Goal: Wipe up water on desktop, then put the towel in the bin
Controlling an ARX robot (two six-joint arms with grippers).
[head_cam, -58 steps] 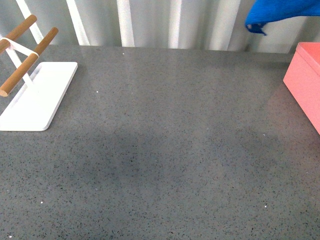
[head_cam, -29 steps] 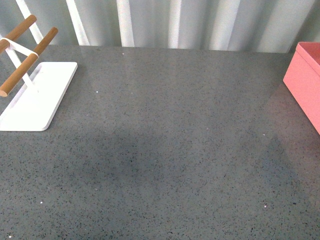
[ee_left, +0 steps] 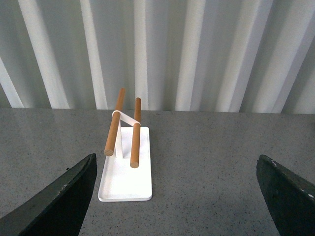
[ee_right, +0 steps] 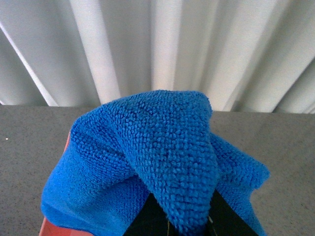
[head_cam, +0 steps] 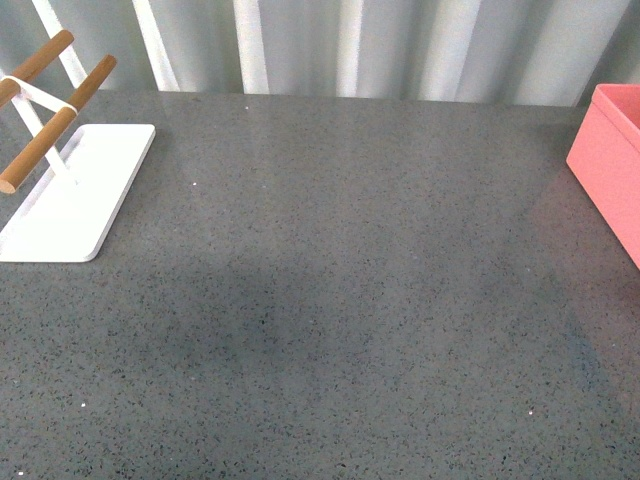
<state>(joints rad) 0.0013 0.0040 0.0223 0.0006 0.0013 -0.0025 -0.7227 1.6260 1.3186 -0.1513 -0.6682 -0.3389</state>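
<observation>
Right wrist view: the right end effector (ee_right: 179, 221) is seen clenched on the towel (ee_right: 162, 152), a thick fold of which is pinched between the two black fingers (ee_right: 147, 221). The fold's long axis is directed straight out from the fingers toward the ribbed wall (ee_right: 123, 49), and the rest of the cloth is bunched to either side. A sliver of the bin (ee_right: 49, 230) is visible under the towel's edge. In the front view the bin (head_cam: 610, 160) is set at the right edge of the surface (head_cam: 330, 300), and no towel is seen. The left end effector (ee_left: 175, 162) is held spread wide, with nothing gripped, facing a white rack (ee_left: 125, 167) with wooden bars.
</observation>
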